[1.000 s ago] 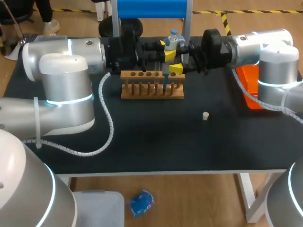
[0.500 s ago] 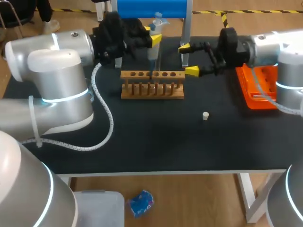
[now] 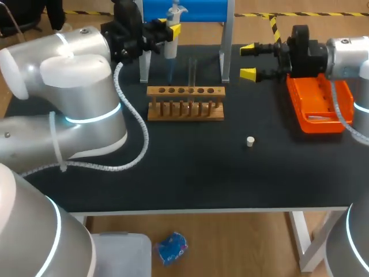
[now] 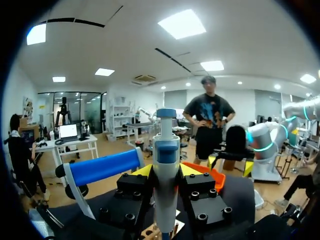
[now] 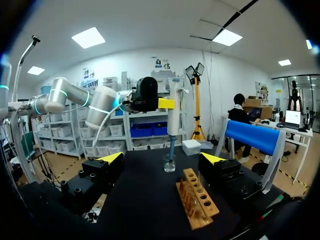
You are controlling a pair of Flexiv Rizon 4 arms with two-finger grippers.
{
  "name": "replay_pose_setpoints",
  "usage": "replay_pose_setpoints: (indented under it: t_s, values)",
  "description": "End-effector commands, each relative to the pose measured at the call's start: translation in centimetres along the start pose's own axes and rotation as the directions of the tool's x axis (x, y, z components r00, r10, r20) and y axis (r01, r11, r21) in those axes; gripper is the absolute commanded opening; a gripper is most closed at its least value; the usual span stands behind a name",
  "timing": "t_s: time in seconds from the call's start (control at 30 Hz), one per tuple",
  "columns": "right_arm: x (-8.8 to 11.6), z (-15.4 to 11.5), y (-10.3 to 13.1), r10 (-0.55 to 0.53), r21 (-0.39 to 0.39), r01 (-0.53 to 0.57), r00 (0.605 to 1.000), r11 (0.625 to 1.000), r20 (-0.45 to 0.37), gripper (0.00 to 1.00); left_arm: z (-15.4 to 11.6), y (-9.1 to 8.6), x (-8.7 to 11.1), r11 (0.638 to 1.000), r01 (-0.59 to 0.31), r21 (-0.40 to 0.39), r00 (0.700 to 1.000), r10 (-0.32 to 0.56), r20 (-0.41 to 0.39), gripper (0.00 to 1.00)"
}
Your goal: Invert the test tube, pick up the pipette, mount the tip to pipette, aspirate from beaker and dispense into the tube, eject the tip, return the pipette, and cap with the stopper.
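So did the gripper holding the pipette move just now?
Yes. The left gripper carried the pipette leftward and farther back, from over the wooden rack's right end to behind its left half.

You get bright, even overhead light; the dark desk (image 3: 190, 179) shows faint shadows, with mild glare on your left arm (image 3: 66, 51).

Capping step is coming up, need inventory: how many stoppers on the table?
1. The stopper lies on the table, nearer the robot than the rack and to its right, touching nothing. More could be hidden from view.
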State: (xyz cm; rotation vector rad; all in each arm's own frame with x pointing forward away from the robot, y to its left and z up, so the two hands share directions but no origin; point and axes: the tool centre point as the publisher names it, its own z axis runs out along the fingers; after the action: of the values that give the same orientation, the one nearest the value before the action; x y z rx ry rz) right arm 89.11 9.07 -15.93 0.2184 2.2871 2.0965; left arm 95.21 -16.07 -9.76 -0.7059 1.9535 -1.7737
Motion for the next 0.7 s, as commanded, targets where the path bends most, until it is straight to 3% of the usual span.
replay_pose_setpoints:
  t_s: [0.03,0.47,0.5,0.7]
  values:
    - [0.2,0.3,0.2,-0.004,-0.006,0.004,0.998,1.0,0.065,1.0,1.2,-0.1,0.5,1.0,0.0,0.003,0.99,0.0,0.141,0.0]
    - [-0.3,0.3,0.0,0.011,-0.002,-0.01,0.996,1.0,0.088,1.0,1.2,-0.1,0.5,1.0,0.0,0.003,0.99,0.0,0.141,0.0]
    - [-0.9,0.4,0.0,0.019,-0.003,-0.019,0.995,1.0,0.102,1.0,1.4,0.0,-0.4,1.0,-0.004,-0.015,0.981,0.007,0.193,0.0]
    - [-3.2,1.9,-0.2,-0.016,0.083,0.002,0.985,0.997,0.172,1.0,2.4,-0.3,-3.4,0.999,-0.009,-0.05,0.948,0.025,0.318,0.0]
